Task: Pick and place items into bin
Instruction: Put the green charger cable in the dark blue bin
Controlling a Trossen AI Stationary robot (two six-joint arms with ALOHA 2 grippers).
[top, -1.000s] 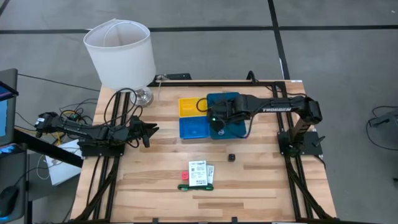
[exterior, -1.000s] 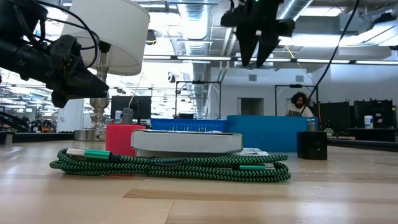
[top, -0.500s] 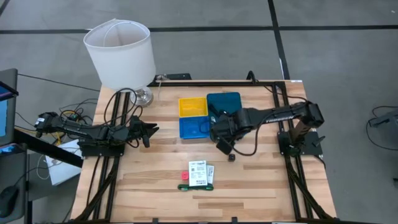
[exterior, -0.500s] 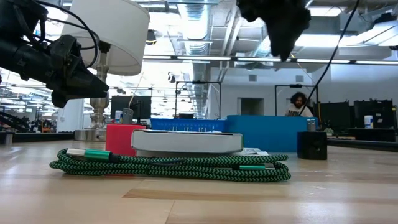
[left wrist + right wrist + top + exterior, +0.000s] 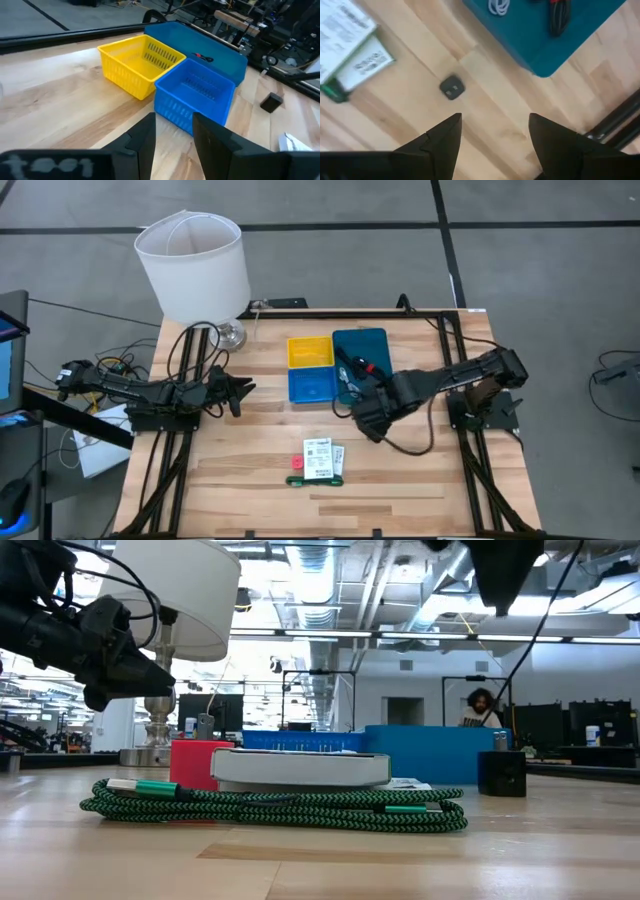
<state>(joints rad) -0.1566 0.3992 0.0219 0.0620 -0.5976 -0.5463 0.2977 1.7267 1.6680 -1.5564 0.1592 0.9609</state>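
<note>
**Black cube sits right under your open right hand**

Look at the high view. Your right gripper (image 5: 372, 423) hangs over the wood table (image 5: 250, 480), just past the near edge of the teal bin (image 5: 372, 345). Its two fingers are spread wide and hold nothing. You can see this best in the right wrist view, where bare table shows between the dark fingers (image 5: 440, 142).

The small black cube (image 5: 452, 87) lies on the table just ahead of those fingers. Nothing touches it. In the low view it stands alone (image 5: 502, 773), off to the side of the pile.

The teal bin already has things in it. You can see a thin grey cable (image 5: 499, 6) coiled inside, and a black stick piece with a red bit (image 5: 362, 366) next to it. The yellow bin (image 5: 309, 351) and the blue bin (image 5: 312, 386) sit side by side, touching the teal one.

More items wait near the front of the table. The white cards (image 5: 324, 459) lie in a small stack. A red-pink block (image 5: 296, 462) sits just beside them, and a green braided cable (image 5: 270, 805) lies along their front edge.

Your left gripper (image 5: 243, 390) waits low at the left side of the table, pointed at the bins. Its fingers (image 5: 142, 145) stand a little apart, with nothing between them.

A white lamp (image 5: 193, 265) stands at the far left corner. A person (image 5: 482, 706) shows far back in the room.
</note>
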